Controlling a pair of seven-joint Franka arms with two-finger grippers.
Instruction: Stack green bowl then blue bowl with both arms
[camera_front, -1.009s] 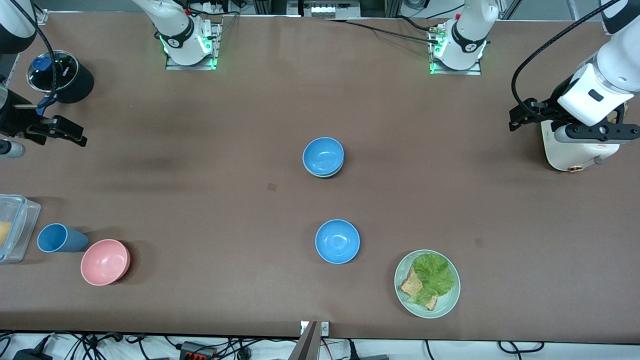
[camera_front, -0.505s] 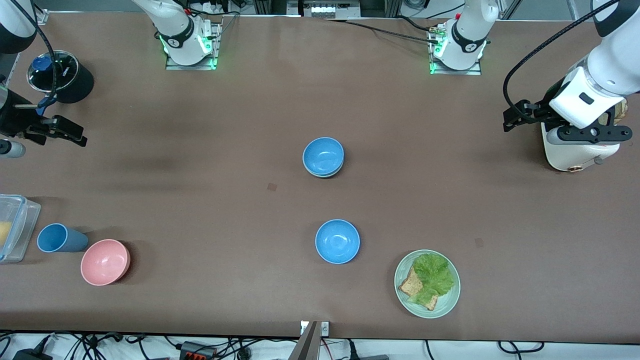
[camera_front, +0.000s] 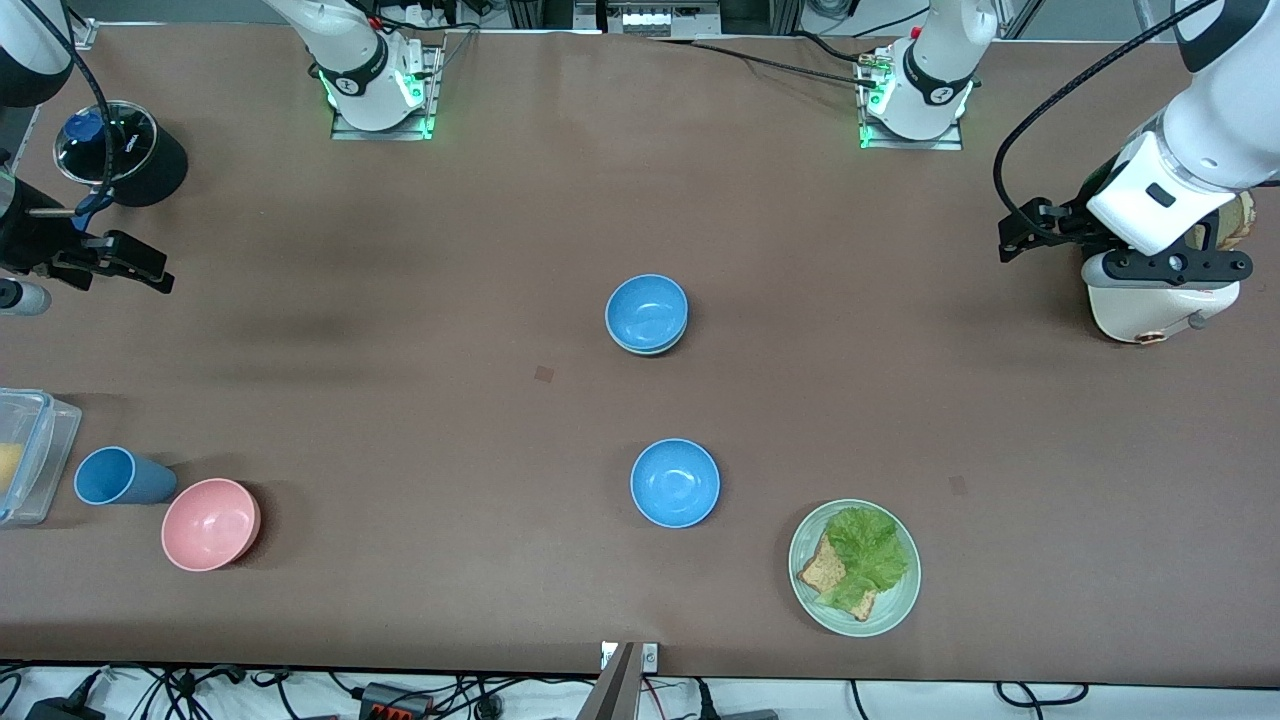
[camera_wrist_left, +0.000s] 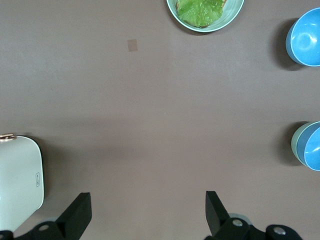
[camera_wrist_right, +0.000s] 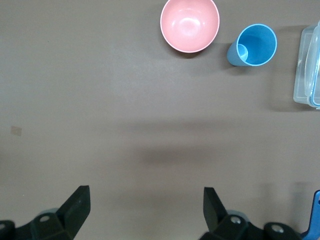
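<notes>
Stack looks done: blue bowl (camera_front: 647, 310) nested in green bowl (camera_wrist_left: 297, 144) mid-worktop, well clear of both empty grippers, left gripper (camera_wrist_left: 145, 212) spread wide over its worktop end, right gripper (camera_wrist_right: 142, 210) likewise, both presumably parked out of the way.

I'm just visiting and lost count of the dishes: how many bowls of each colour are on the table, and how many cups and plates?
Blue bowls: 2, one alone, one nested in the green bowl
Green bowls: 1
Pink bowls: 1
Blue cups: 1
Green plates: 1, with lettuce and toast
Total: 6
</notes>
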